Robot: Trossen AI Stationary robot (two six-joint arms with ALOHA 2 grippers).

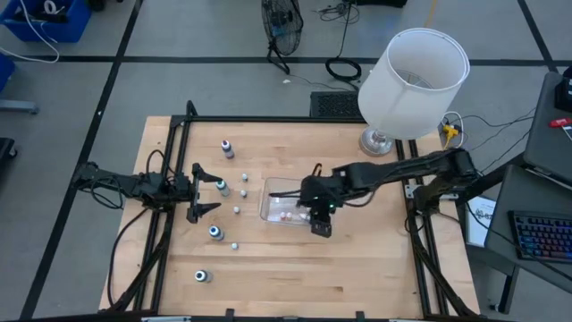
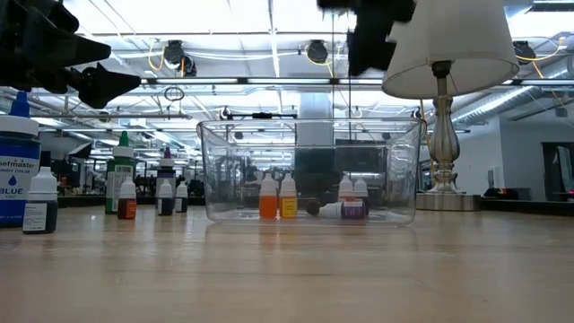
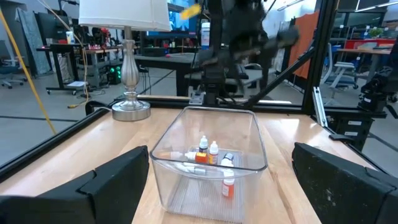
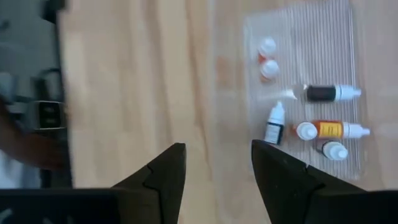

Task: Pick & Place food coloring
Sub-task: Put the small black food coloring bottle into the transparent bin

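Observation:
A clear tub (image 1: 268,190) stands mid-table with several small food coloring bottles inside (image 4: 323,93), some upright (image 2: 269,197) and some lying on its floor (image 4: 329,129). More bottles stand loose on the wood left of the tub (image 1: 221,187), (image 1: 215,233), (image 1: 202,276). My right gripper (image 1: 320,224) hangs high over the tub's near right part, tilted down and open, with nothing between its fingers (image 4: 217,162). At the table's left, my left gripper (image 1: 204,192) stays level and open, facing the tub (image 3: 221,151).
A white-shaded lamp (image 1: 411,80) stands at the far right of the table. A taller bottle (image 1: 227,148) is at the far left, and a large blue-labelled bottle (image 2: 16,170) is near the low camera. Bare wood lies along the near side (image 1: 357,277).

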